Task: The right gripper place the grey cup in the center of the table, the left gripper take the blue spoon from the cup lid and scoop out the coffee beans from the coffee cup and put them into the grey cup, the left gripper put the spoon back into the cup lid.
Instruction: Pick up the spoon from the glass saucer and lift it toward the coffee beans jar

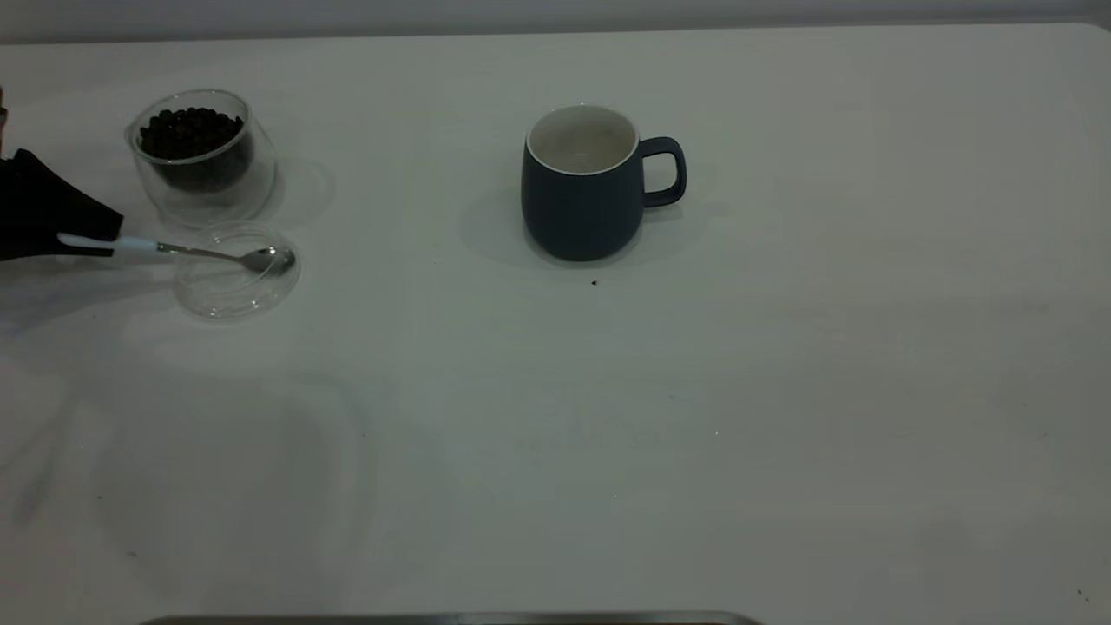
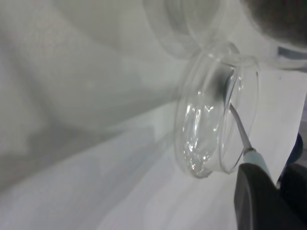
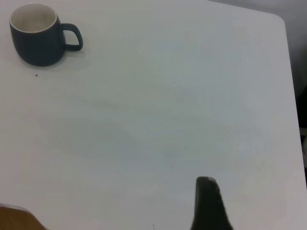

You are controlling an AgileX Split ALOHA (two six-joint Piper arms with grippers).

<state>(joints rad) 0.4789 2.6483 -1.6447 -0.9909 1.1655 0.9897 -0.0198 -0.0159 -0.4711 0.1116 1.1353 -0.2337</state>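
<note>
The grey cup (image 1: 583,187) stands upright near the table's (image 1: 781,391) middle, handle to the right; its visible inside is white. It also shows in the right wrist view (image 3: 39,36). The coffee cup (image 1: 201,156) with coffee beans (image 1: 191,134) stands at the far left. In front of it lies the clear cup lid (image 1: 236,271), also in the left wrist view (image 2: 211,129). My left gripper (image 1: 104,239) is shut on the blue spoon's (image 1: 208,253) pale handle; the spoon's bowl is at the lid. In the left wrist view the spoon (image 2: 240,132) leads from the gripper (image 2: 276,177) into the lid. Of my right gripper, one finger (image 3: 208,203) shows.
A single dark speck, perhaps a stray bean (image 1: 594,282), lies just in front of the grey cup. The table's far right edge (image 3: 290,96) shows in the right wrist view. A dark strip (image 1: 451,619) runs along the front edge.
</note>
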